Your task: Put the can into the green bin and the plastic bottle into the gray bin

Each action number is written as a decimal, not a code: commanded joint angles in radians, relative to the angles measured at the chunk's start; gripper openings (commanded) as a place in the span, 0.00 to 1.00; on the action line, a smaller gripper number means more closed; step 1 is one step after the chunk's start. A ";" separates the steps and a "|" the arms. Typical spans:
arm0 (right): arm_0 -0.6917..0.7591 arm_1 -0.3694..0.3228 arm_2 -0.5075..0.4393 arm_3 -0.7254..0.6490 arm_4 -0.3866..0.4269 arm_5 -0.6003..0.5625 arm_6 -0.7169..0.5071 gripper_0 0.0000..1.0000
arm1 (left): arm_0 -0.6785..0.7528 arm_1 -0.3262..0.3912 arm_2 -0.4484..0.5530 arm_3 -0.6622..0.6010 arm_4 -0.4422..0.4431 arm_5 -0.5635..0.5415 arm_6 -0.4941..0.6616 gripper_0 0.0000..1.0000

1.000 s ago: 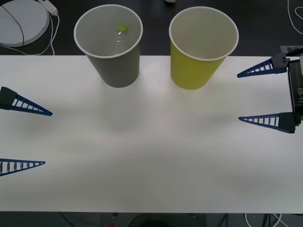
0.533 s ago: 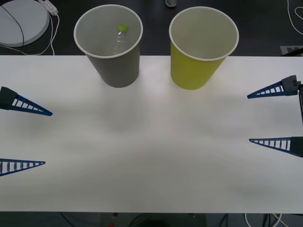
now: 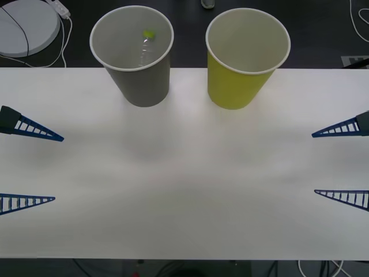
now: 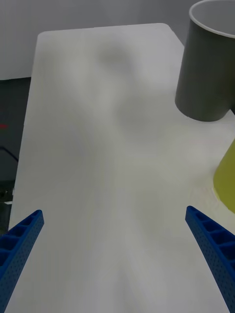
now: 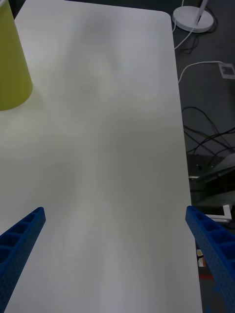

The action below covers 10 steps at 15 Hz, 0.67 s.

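White table (image 3: 184,196) seen from above. The gray bin (image 3: 138,81) stood upright at the table's far edge, w/ the green bin (image 3: 239,86) just beside it on the robot's right, not touching. Inside the gray bin lay the plastic bottle (image 3: 144,49), its lime cap (image 3: 149,34) toward the far wall. Nothing visible in the green bin's pale inside.

Left gripper (image 3: 55,168) hung at the table's left edge, well apart from the gray bin, fingers spread wide, holding nothing. Right gripper (image 3: 314,164) at the table's right edge, fingers also spread, empty.

Beyond the table's far left corner: a white round base (image 3: 26,26) w/ cables (image 3: 63,40) on dark floor.

Right wrist view caught the gray bin's outer wall (image 4: 205,73) and a sliver of green bin; left wrist view had the green bin plus floor cables (image 5: 205,142) beside the table.
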<state>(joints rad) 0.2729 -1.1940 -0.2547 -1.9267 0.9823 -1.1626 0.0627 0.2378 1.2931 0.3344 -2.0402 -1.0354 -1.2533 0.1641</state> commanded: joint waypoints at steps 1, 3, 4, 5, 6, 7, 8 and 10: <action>0.016 0.001 -0.011 0.000 -0.007 -0.009 0.009 1.00 | 0.000 0.000 0.000 0.000 0.000 0.000 0.000 1.00; 0.020 0.001 -0.015 0.000 -0.013 -0.009 0.016 1.00 | 0.000 0.000 0.000 0.000 0.000 0.000 0.000 1.00; 0.020 0.001 -0.015 0.000 -0.014 -0.009 0.019 1.00 | 0.000 0.000 0.000 0.000 0.000 0.000 0.000 1.00; 0.020 0.001 -0.018 0.000 -0.016 -0.009 0.023 1.00 | 0.000 0.000 0.000 0.000 0.000 0.000 0.000 1.00; 0.022 0.001 -0.018 0.008 -0.021 -0.009 0.025 1.00 | 0.000 0.000 0.000 0.000 0.000 0.000 0.000 1.00; 0.020 0.001 -0.018 0.014 -0.022 -0.009 0.028 1.00 | 0.000 0.000 0.000 0.000 0.000 0.000 0.000 1.00; 0.022 0.001 -0.020 0.018 -0.027 -0.009 0.029 1.00 | 0.000 0.000 0.000 0.000 0.000 0.000 0.000 1.00; 0.022 0.001 -0.020 0.018 -0.027 -0.009 0.029 1.00 | 0.000 0.000 0.000 0.000 0.000 0.000 0.000 1.00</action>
<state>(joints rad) 0.2945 -1.1936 -0.2747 -1.9088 0.9558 -1.1719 0.0919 0.2378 1.2931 0.3344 -2.0402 -1.0354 -1.2533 0.1642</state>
